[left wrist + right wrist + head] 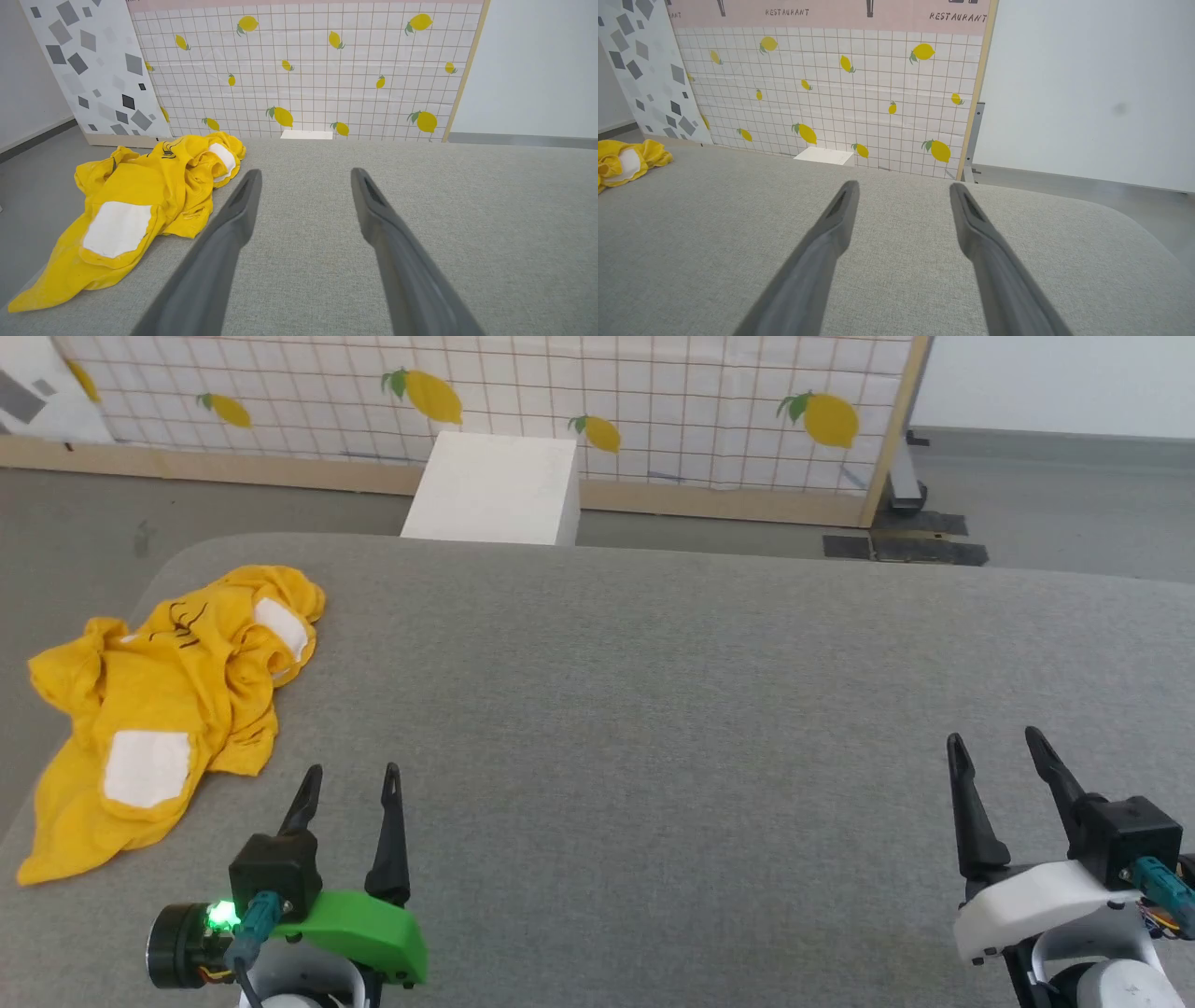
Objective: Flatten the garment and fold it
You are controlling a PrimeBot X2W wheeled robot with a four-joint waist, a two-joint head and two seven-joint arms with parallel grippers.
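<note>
Leftward, garment (177,700) crumpled on grey surface (653,709); lemon panel (653,392) behind.

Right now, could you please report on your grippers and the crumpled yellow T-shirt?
Left gripper open, right gripper open. Crumpled yellow T-shirt heaped far left, untouched. Nothing in the way.

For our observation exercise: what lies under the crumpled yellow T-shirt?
The garment lies on the grey fabric surface, near its left edge. Its bunched folds cover that patch of surface and most of the shirt's own print, so neither can be seen.
</note>
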